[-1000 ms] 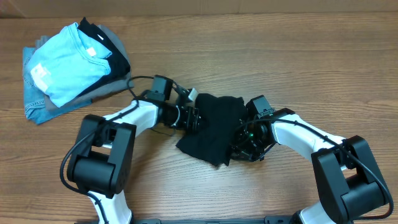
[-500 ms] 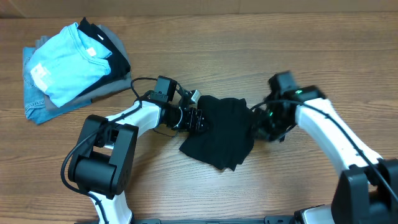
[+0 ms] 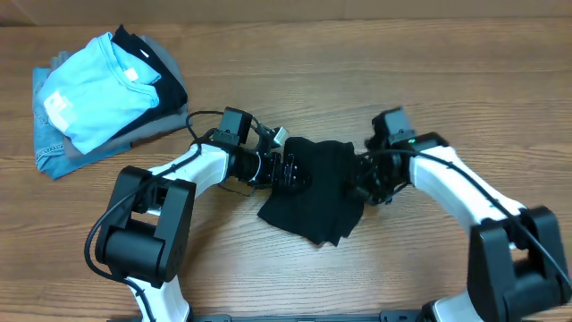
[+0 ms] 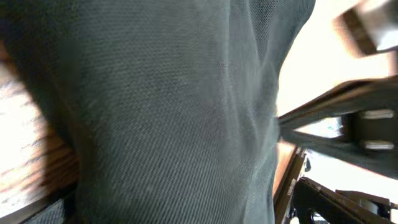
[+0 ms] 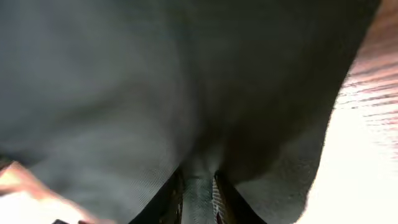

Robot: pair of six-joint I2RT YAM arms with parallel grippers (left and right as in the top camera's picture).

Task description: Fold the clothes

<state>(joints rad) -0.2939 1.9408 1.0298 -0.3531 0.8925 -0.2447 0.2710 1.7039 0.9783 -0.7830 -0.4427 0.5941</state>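
Since a second ago, your right gripper (image 3: 362, 186) has swung up from the near right corner of the black polo shirt (image 3: 313, 201) to its right edge. Its wrist view shows the fingers (image 5: 174, 194) pressed almost together, pinching a fold of the black cloth. Your left gripper (image 3: 290, 170) has stayed at the shirt's left edge. Cloth fills its camera, and its jaws stand wide open. The shirt lies bunched around the middle of the table (image 3: 447, 89), its right side drawn out further than before. The light blue T-shirt (image 3: 89, 89), on the pile at the far left corner, bears a white patch too small to read.
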